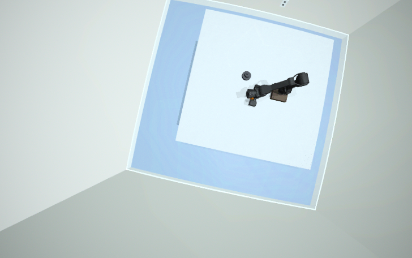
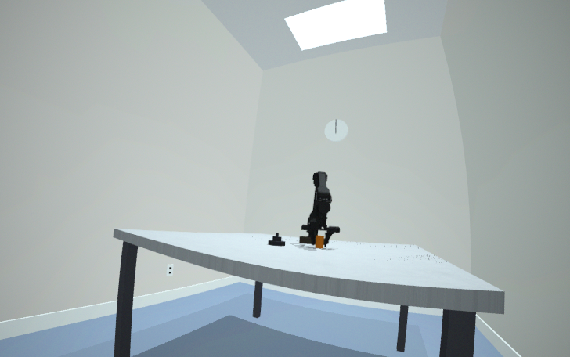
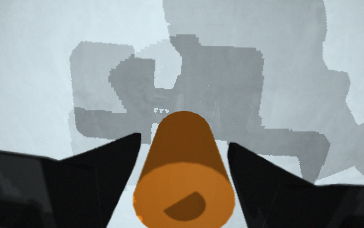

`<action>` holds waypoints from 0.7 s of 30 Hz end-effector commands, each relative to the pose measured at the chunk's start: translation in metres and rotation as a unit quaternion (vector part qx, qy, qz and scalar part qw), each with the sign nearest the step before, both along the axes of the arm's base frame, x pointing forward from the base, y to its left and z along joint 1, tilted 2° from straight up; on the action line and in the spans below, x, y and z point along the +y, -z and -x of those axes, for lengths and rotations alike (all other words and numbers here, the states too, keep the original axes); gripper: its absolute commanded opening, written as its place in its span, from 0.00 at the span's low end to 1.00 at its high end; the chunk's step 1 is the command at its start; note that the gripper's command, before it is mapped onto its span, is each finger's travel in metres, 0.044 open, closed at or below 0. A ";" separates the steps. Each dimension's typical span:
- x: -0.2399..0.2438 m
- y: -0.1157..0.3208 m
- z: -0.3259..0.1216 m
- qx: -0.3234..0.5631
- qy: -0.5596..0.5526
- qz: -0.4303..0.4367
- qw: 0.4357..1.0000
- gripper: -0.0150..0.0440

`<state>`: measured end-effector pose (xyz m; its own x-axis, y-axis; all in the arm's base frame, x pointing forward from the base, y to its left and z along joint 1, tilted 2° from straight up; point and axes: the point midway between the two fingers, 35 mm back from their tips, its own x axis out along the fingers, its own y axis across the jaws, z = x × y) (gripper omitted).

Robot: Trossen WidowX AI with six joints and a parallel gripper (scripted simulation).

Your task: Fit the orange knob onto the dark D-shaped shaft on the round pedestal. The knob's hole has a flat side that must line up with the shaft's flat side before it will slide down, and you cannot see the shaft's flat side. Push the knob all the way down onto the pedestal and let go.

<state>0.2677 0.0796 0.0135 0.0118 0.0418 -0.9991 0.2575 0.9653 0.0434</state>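
The orange knob (image 1: 251, 98) (image 2: 319, 241) (image 3: 184, 145) stands upright on the table. The D-shaped hole (image 3: 187, 207) in its top shows in the wrist view, with the flat side toward the upper left. My gripper (image 1: 251, 99) (image 2: 320, 244) (image 3: 184, 144) is low around the knob, one finger on each side. It is partly open, with narrow gaps beside the knob in the wrist view. The dark round pedestal (image 1: 243, 78) (image 2: 275, 243) stands apart from the knob, its shaft (image 2: 276, 235) bare and upright. The shaft's flat side cannot be seen.
The arm (image 1: 278, 86) (image 2: 320, 193) reaches over the white table (image 1: 231, 127) (image 2: 357, 262) from its brown base plate (image 1: 278, 96). The pedestal is left of the gripper in the exterior view and above it in the top view. Arm shadows lie around the knob.
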 end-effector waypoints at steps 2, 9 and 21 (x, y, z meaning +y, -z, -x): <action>0.001 0.001 0.000 0.001 0.002 -0.002 1.000 0.51; 0.000 0.000 -0.001 -0.001 0.004 -0.001 1.000 0.37; -0.001 -0.053 -0.015 -0.015 0.017 0.002 1.000 0.25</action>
